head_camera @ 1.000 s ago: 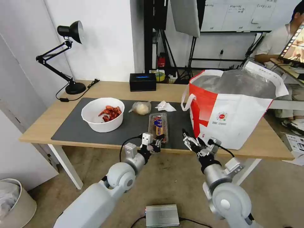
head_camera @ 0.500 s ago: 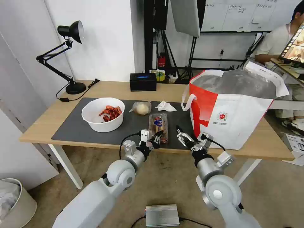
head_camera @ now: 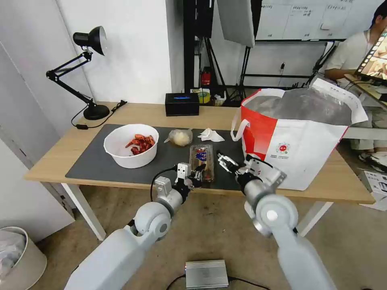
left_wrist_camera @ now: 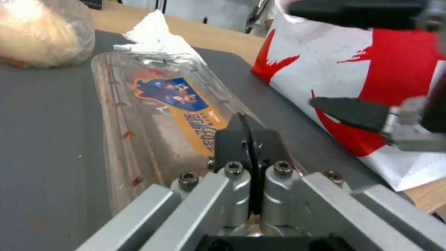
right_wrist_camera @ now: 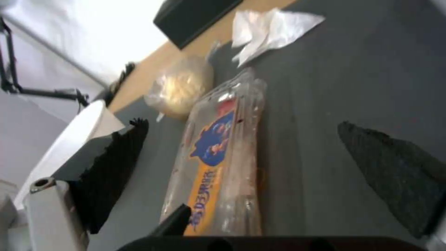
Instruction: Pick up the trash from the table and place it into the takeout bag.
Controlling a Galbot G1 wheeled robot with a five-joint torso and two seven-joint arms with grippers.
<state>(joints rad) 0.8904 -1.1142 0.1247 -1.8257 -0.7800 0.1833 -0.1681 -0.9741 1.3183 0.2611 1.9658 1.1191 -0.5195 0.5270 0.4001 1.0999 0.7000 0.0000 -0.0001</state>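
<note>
The clear hinged tray (head_camera: 201, 156) lies on the table's dark mat (head_camera: 92, 165), with an orange and blue label (left_wrist_camera: 186, 104). My left gripper (head_camera: 199, 174) is shut, its tips (left_wrist_camera: 248, 137) at the tray's near end; whether they pinch the rim I cannot tell. My right gripper (head_camera: 225, 160) is open, just right of the tray, which shows between its black fingers (right_wrist_camera: 116, 164). The white bowl with red shells (head_camera: 131, 145), the small bag with a whitish lump (head_camera: 180, 137) and the crumpled tissue (head_camera: 210, 135) lie on the mat. The takeout bag (head_camera: 298, 137) stands open at the right.
A black tissue box (head_camera: 182, 104) and a black desk lamp (head_camera: 90, 72) stand at the table's far side. The takeout bag's red and white wall (left_wrist_camera: 371, 62) is close beside the right gripper. A metal box (head_camera: 206, 274) lies on the floor below.
My right gripper has moved forward and left from the table's front edge onto the mat beside the tray. The left gripper edged slightly forward. The tray has not moved.
</note>
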